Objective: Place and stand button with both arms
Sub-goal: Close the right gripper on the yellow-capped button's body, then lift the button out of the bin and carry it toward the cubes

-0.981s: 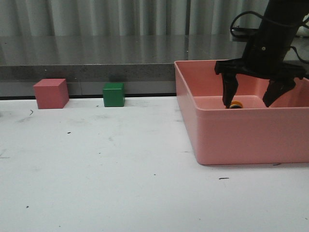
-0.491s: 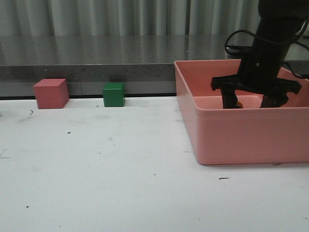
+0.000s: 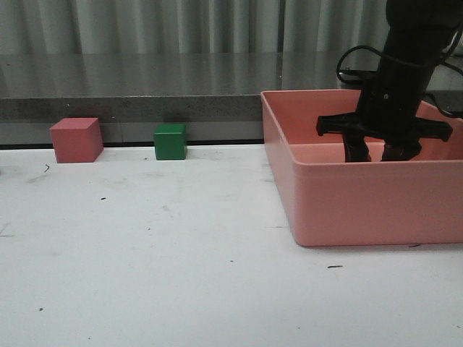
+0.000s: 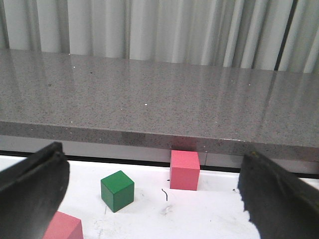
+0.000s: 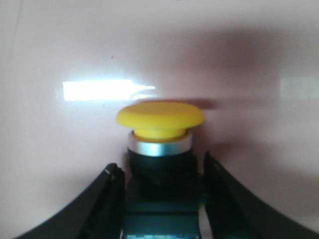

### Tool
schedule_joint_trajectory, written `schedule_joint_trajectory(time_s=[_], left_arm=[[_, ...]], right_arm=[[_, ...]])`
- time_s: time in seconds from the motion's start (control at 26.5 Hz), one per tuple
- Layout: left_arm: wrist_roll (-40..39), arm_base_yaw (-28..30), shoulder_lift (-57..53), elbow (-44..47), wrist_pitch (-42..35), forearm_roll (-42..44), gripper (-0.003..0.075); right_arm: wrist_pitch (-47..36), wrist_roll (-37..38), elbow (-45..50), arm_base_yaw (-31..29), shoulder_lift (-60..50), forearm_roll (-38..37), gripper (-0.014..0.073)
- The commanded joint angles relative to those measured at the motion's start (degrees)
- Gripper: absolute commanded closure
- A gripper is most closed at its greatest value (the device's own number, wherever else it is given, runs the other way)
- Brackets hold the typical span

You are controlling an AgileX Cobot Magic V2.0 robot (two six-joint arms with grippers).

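Pick-up step: my right tool point(image 5: 158, 191), down inside the pink bin point(image 3: 347, 206), is clenched on the button point(image 5: 160, 137) by its black body; left tool point(image 4: 149, 199) released, idle; next, I judge: lift clear w/o tilting, carry to tabletop point(image 3: 159, 275).

Yellow mushroom-capped push-button point(image 5: 160, 149) with silver collar and black body; salmon-pink plastic bin point(image 3: 347, 195); pink cube point(image 3: 76, 139); green cube point(image 3: 171, 141); speckled grey stone ledge point(image 4: 149, 94); white scuffed table point(image 3: 145, 253).
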Motion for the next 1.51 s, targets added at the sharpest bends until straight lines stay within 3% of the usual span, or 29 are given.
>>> schedule_joint_trajectory(time_s=[0.0, 0.45, 0.68, 1.09, 1.47], left_arm=[[-0.4, 0.0, 0.5, -2.0, -4.6, 0.1, 0.0060], [-0.4, 0.0, 0.5, -2.0, -4.6, 0.1, 0.0060], [-0.4, 0.0, 0.5, -2.0, -4.7, 0.1, 0.0060], [-0.4, 0.0, 0.5, -2.0, -4.7, 0.1, 0.0060], [-0.4, 0.0, 0.5, -2.0, -4.7, 0.1, 0.0060]], right_arm=[[-0.9, -0.2, -1.9, 0.0, -6.5, -0.3, 0.0400], [-3.1, -0.2, -1.9, 0.3, -18.6, 0.4, 0.0400], [-4.9, -1.2, -1.9, 3.3, -24.5, 2.8, 0.0400], [-4.7, -3.1, -3.5, 17.2, -24.9, 7.0, 0.0400], [-6.1, -2.2, -9.8, 30.4, -13.1, 9.7, 0.0400]])
